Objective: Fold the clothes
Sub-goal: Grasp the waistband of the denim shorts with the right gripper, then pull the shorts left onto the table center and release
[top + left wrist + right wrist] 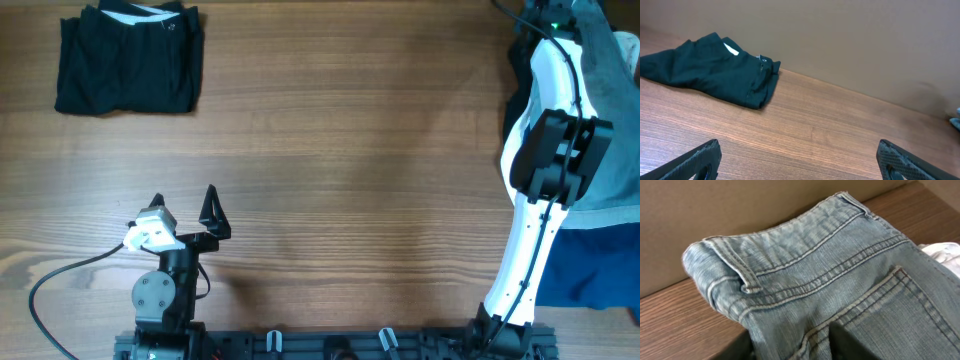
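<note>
Light-blue denim jeans (805, 280) fill the right wrist view, waistband and a stitched back pocket showing. My right gripper (792, 347) has its dark fingers on either side of a fold of the denim, partly open. In the overhead view the right gripper (548, 12) is at the far right corner over the jeans (612, 100). A folded black garment (128, 58) lies at the far left and also shows in the left wrist view (715, 70). My left gripper (185, 197) is open and empty near the front left, above bare wood (799, 165).
A navy garment (590, 265) lies at the right edge near the front, under the right arm (540, 180). A bit of white fabric (945, 252) shows beside the jeans. A wall runs behind the table's far edge (840, 50).
</note>
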Controlling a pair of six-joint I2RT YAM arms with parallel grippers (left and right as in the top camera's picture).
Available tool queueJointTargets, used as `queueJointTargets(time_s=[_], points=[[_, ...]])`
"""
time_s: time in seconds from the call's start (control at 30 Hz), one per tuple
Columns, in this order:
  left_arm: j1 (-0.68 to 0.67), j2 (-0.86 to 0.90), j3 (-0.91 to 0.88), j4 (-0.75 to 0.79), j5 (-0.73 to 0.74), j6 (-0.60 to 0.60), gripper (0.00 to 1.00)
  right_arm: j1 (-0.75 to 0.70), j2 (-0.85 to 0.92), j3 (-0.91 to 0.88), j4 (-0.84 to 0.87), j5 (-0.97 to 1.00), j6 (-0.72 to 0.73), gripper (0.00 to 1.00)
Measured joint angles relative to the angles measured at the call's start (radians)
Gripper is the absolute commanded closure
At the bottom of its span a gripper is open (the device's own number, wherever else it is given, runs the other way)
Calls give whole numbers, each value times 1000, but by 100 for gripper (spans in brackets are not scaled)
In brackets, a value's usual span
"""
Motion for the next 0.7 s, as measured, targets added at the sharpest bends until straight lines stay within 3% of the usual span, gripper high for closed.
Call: queueJointTargets(time_s=[0.1,0.2,0.23,0.7], points=[[0,0,0,0,0,0,0,0,0,0,0,-8,-1,54],[0,0,0,0,0,0,0,0,0,0,-5,-12,1,92],[0,0,0,0,0,0,0,0,0,0,-11,-19,0,96],[0,0,0,0,0,0,0,3,0,0,-31,-42,2,96]])
